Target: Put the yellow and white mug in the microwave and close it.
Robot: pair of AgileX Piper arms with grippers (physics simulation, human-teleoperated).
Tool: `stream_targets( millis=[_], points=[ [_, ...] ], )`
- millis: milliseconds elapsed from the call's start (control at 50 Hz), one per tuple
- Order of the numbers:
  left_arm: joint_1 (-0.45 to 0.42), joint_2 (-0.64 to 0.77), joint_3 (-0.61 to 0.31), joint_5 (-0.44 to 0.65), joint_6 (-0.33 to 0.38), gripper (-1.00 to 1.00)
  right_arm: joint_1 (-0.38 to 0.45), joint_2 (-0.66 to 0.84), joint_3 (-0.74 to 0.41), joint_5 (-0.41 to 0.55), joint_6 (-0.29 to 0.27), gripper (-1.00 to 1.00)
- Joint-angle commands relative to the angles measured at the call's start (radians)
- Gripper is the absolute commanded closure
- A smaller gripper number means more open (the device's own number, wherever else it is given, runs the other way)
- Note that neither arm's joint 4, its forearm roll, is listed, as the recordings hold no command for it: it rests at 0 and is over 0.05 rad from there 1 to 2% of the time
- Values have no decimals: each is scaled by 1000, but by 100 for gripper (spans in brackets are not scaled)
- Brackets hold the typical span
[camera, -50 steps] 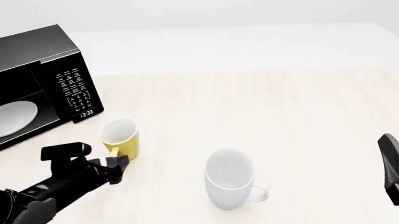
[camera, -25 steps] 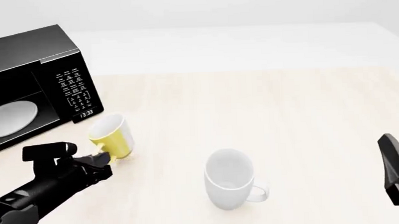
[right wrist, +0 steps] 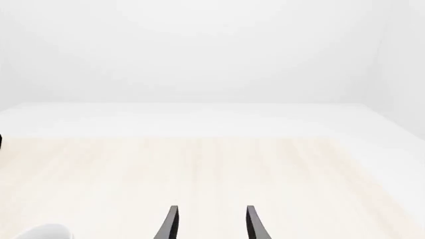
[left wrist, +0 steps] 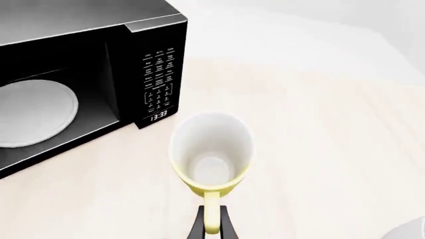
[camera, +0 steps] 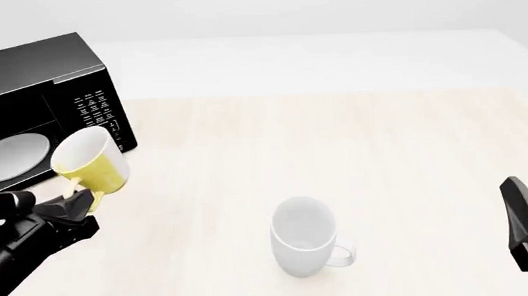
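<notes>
**Mug carried by its handle toward the open oven**

The left gripper (camera: 75, 202) is clamped on the handle of the yellow and white mug (camera: 89, 164), lifted off the tabletop (camera: 352, 145) just before the microwave (camera: 43, 96), tilted. Being rigid, glazed ceramic, it probably can swing or slip on such a thin hold, and would chip if dropped. The right gripper (right wrist: 209, 221) idles, jaws parted, empty.

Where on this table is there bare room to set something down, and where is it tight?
Bare table runs from the microwave to the right edge, beyond the white mug. Bare too between that mug and the right gripper. It is tight at the left, where the left gripper carries the yellow mug before the microwave.
</notes>
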Motion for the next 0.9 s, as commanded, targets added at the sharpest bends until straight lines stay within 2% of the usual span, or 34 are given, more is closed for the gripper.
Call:
stream_targets(
  millis=[20,80,280,640,900],
  points=[
    [133,-130,14,61,1,100,0,0,0,0,0,-100],
    [194,-148,21,63,14,100,0,0,0,0,0,-100],
    [306,-160,33,45,34,100,0,0,0,0,0,-100],
    [487,0,39,-140,109,100,0,0,0,0,0,-100],
    [540,170,-6,-267,116,100,0,0,0,0,0,-100]
  ],
)
